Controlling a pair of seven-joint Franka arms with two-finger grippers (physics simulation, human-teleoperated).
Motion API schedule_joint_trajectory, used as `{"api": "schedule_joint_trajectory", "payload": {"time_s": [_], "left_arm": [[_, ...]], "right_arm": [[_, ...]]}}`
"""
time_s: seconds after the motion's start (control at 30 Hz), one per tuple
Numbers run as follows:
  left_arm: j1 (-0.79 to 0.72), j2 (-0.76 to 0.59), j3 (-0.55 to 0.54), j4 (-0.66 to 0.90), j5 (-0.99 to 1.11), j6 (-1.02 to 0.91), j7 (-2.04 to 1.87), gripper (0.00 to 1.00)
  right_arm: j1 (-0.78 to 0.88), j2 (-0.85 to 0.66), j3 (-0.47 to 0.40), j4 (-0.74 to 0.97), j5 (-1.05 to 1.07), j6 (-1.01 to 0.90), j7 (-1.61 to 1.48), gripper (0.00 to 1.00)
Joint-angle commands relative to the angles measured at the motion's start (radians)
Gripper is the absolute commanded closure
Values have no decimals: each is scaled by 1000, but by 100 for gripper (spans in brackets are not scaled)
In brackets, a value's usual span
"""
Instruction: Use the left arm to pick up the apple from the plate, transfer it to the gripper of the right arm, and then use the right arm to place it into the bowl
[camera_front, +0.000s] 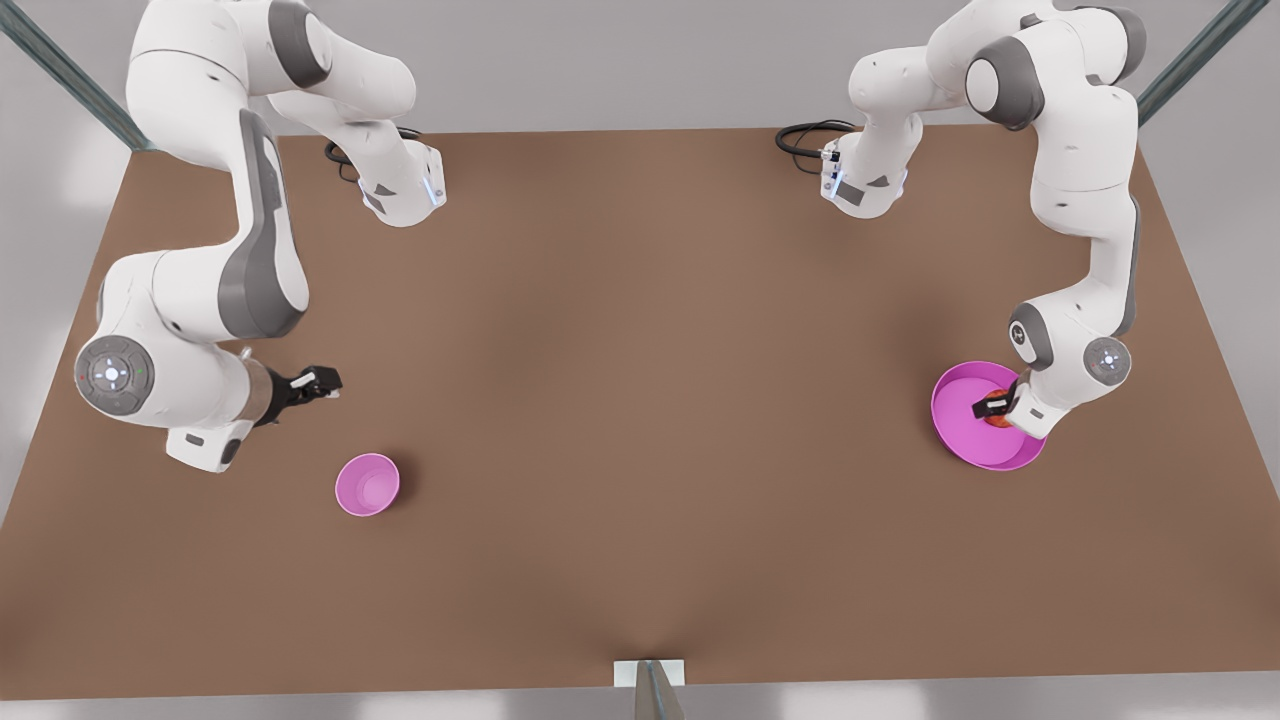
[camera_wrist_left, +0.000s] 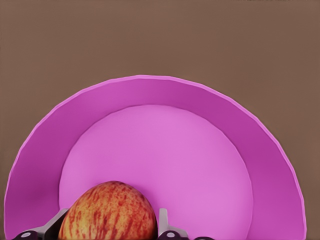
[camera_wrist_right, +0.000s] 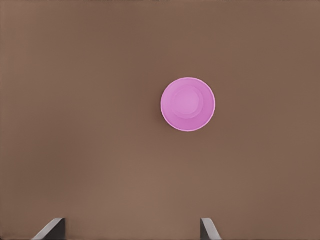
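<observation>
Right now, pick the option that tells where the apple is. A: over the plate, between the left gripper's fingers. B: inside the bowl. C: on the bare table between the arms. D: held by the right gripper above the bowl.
A: the apple sits between the left gripper fingers over the plate, while the bowl is empty and the right gripper waits open near it.

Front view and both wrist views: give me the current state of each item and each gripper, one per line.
apple: on the plate, between the left gripper's fingers.
plate: upright on the table, apple inside.
bowl: upright, empty.
left gripper: down in the plate, fingers either side of the apple; a firm grip can't be confirmed.
right gripper: open, waiting beside and above the bowl.
</observation>
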Motion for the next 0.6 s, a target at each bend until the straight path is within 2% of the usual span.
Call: {"api": "schedule_joint_trajectory", "payload": {"time_s": [0.0, 0.17, 0.27, 0.37, 0.43, 0.5, 0.53, 0.57], "left_arm": [[0, 0, 0, 0, 1, 20, -6, 12], [-1, 7, 0, -2, 1, 18, -7, 14], [-1, 7, 0, -2, 1, 11, -7, 23], [-7, -20, 0, 1, -5, -25, -4, 25], [-30, -106, -15, 32, -150, -178, -6, 25], [-91, -157, -31, 70, -184, -271, -79, 26], [-142, -146, -32, 165, -243, -387, -133, 26], [-165, -89, -60, 352, -357, -605, -177, 26]], "right_arm": [[0, 13, 0, 3, 54, 22, -196, 0], [0, 74, 0, 19, 131, 25, -302, 0], [-2, 83, 0, 12, 154, 28, -304, 0], [-5, 85, 0, 6, 157, 28, -304, 0], [-14, 85, 0, 6, 184, 27, -357, 0], [-20, 122, 0, 6, 316, 25, -491, 0], [-19, 145, 3, 12, 373, 24, -518, 0], [-19, 163, 47, 22, 417, 25, -542, 0]]}}
